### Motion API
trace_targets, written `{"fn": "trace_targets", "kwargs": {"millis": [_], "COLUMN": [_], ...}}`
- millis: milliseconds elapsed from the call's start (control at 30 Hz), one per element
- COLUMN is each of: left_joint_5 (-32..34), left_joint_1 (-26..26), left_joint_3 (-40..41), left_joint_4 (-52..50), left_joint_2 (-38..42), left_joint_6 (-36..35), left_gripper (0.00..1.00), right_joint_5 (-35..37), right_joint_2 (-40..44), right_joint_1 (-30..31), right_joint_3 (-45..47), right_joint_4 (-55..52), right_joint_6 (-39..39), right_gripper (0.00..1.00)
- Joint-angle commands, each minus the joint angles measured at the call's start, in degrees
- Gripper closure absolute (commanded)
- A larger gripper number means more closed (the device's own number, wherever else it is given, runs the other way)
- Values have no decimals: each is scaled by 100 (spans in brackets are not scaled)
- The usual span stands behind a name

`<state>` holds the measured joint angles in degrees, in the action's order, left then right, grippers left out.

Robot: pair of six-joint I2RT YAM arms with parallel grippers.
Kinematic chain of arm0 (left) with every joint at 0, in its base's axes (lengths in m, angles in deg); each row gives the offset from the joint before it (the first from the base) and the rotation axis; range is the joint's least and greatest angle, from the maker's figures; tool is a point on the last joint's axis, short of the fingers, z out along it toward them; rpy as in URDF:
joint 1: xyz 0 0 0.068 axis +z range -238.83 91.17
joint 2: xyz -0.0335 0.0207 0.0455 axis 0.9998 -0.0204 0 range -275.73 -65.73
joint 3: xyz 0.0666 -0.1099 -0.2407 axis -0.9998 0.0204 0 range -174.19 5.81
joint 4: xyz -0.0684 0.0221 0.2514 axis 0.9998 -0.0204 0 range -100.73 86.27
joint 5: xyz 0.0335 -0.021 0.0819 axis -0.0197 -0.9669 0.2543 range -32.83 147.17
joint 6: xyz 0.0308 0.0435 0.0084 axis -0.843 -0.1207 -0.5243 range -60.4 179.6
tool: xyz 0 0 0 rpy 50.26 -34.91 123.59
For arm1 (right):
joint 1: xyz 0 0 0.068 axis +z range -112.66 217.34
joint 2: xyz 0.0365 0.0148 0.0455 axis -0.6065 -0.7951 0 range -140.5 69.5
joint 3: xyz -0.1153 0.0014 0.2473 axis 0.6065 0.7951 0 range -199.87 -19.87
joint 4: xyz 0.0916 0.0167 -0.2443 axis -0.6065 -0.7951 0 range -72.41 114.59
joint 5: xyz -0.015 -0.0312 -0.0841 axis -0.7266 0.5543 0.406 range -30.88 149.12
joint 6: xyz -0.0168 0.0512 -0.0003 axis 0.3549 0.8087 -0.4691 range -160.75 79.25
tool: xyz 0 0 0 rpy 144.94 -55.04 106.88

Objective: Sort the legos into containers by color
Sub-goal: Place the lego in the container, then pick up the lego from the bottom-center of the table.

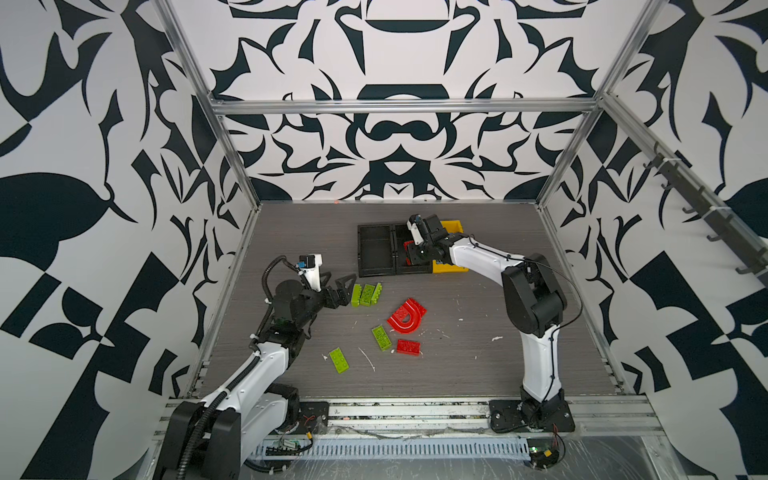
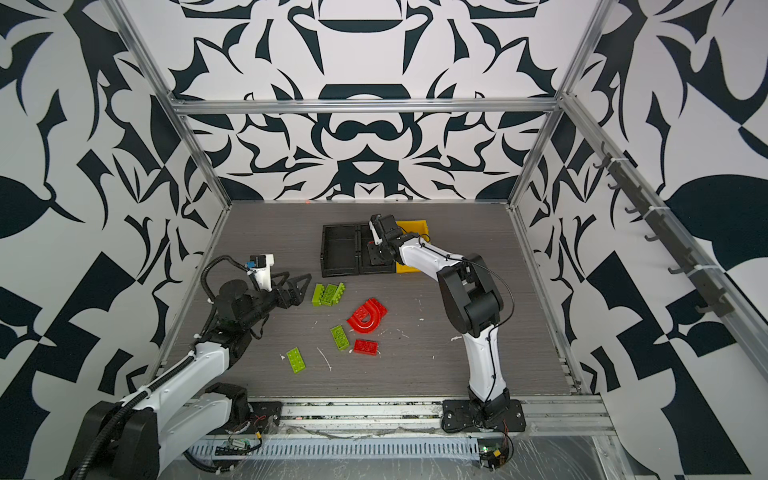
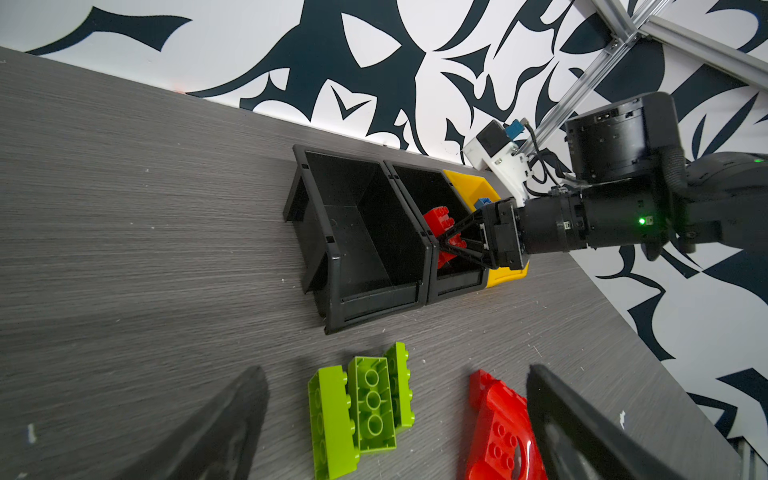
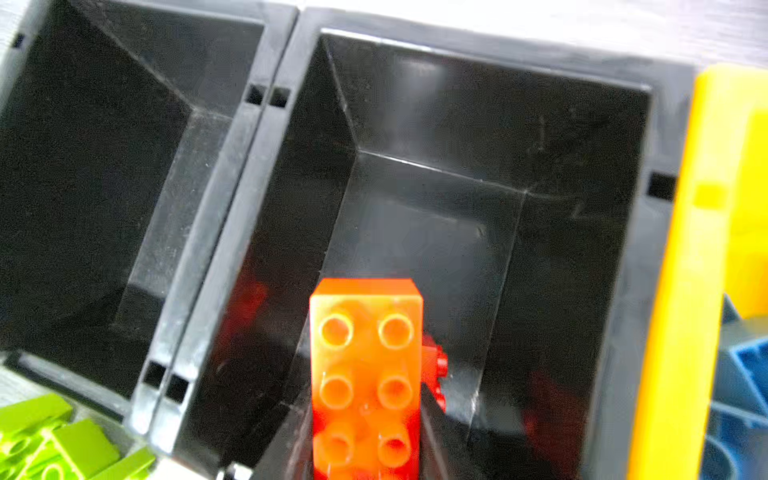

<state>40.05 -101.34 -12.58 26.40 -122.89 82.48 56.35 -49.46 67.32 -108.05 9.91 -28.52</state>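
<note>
Three bins stand in a row at the back of the bench [image 1: 291, 249], touching: the left bin [image 1: 374, 249], the middle bin [image 4: 457, 187] and the right bin [image 1: 454, 226]. The right tool [image 3: 445, 245] reaches into the middle bin and holds the gripped brick [image 4: 365, 365] there, with a second brick [image 4: 434, 365] beside it. Small pieces [image 4: 739, 374] lie in the right bin. In front of the left bin lies a clump of three bricks [image 1: 365, 294], just right of the left tool [image 1: 347, 291]. The arch piece [image 1: 397, 324] lies right of the clump, nearer the front. Just before it lie a left brick [image 1: 381, 337] and a right brick [image 1: 409, 347]. A lone brick [image 1: 338, 360] lies farther left.
</note>
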Motion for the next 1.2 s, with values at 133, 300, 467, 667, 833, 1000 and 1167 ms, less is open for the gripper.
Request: {"fn": "trace_targets", "kwargs": {"millis": [133,300,467,667,833,1000,1167], "left_joint_5": [-2,5,16,-8,5,-19,16], "left_joint_1": [-6,-8,-6,-6,-6,-6,-6], "left_joint_3": [39,53,62,55,57,48,69], "left_joint_4": [-24,-40,-42,-39,-50,-41,3], "left_joint_2": [21,74,102,92,96,99,68], "left_joint_6": [-15,-27,-19,-17,-8,23,55], "left_gripper": [1,1,1,1,1,0,1], "right_joint_5": [28,-75,-209,-478,-408,-444,-422], "right_joint_2": [238,620,1251,2209,3148,3784,4041], "right_joint_1": [11,48,374,906,1388,1696,2044], "right_joint_3": [-336,-202,327,1338,2275,3037,3552], "right_joint_4": [-30,-176,-149,-145,-119,-258,-473], "right_joint_6": [-32,-164,-484,-757,-871,-809,-809], "right_gripper": [51,41,37,36,36,36,37]}}
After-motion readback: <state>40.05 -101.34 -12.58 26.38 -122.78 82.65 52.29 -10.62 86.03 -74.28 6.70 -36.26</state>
